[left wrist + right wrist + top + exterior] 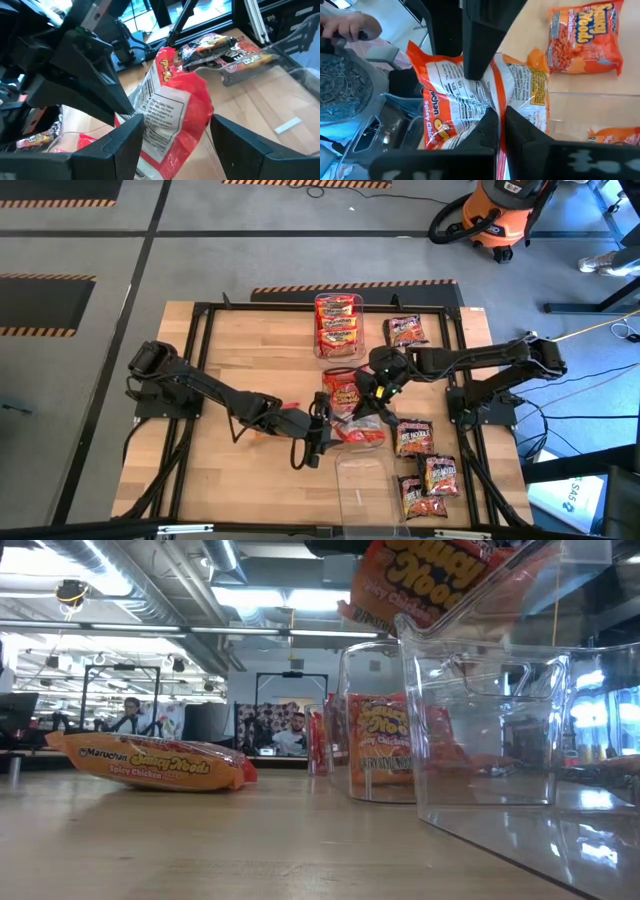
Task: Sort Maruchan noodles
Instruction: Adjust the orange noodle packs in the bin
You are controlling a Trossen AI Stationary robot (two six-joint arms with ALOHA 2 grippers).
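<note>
R gripper (501, 131) clamped on orange packet (470, 107), held up mid-table; L gripper (172, 137) jaws apart around same packet (172, 117) beside near clear bin (365, 485)

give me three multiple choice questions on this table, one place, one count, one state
1. Where in the high view is the bin of red-yellow packets? A top middle B bottom left C far right
2. How many dark packets lie on the table's right side? A two B four C seven
3. The fingers of the right gripper are: A wide open B shut on an orange packet C hidden

A: the bin sits top middle. B: four dark packets show there. B: the fingers pinch the orange packet.
</note>
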